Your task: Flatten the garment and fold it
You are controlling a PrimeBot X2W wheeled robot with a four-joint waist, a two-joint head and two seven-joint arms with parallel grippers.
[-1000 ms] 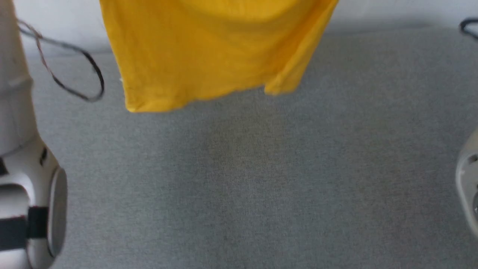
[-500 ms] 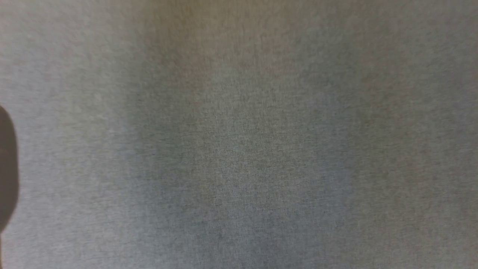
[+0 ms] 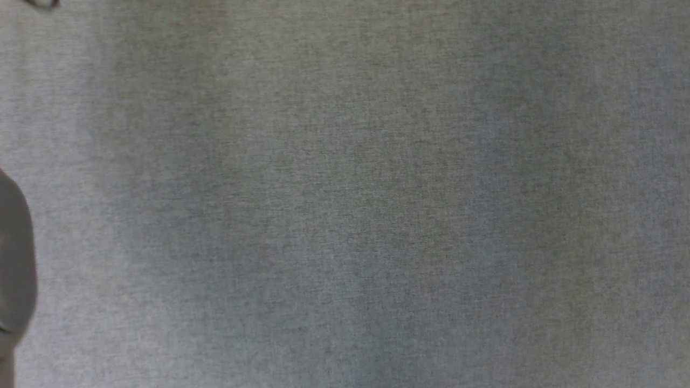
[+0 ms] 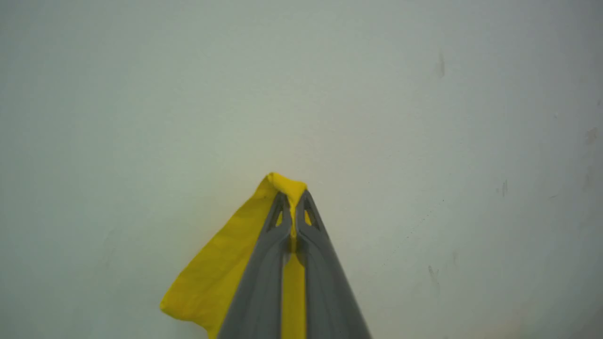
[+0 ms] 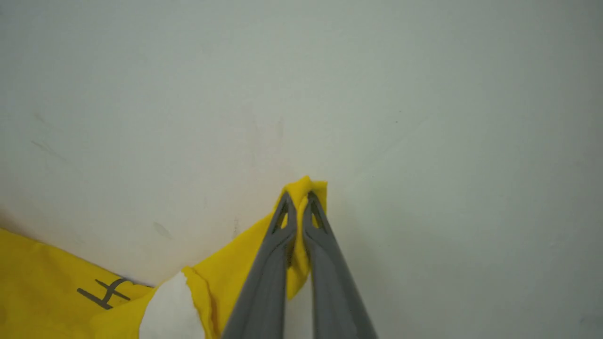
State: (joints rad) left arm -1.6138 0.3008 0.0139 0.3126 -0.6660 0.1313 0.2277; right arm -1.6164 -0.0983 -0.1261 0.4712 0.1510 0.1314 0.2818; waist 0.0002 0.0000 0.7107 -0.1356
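on the garment point(image 5: 42, 282), in the right wrist view, thin black strokes point(image 5: 106, 292) form a mark like a tilted "h" or a crossed bar; whether it is a letter cannot be told. just beside the mark, toward the claw, lies a rounded white patch point(image 5: 172, 310) at the view's bottom edge.

the right claw point(image 5: 297, 195) is clenched on a small bunched fold of yellow cloth, which pokes out past the fingertips. from that pinch the cloth runs down and toward the lower left corner of the view, widening as it goes. behind it is a plain pale surface point(image 5: 424, 94) with faint scuffs.

the left claw point(image 4: 294, 195) is likewise clamped tight on a yellow fold of the garment point(image 4: 221, 273), a strip of it showing between the two dark fingers. the cloth falls from the tip toward the view's lower left and ends in a rounded corner.

so the garment is held at two pinched points, one in each claw. its long axis cannot be told from these views.

the head view looks down on a grey woven counter point(image 3: 377, 215), with a dark rounded shape point(image 3: 13, 258) at its left edge, too blurred to name.
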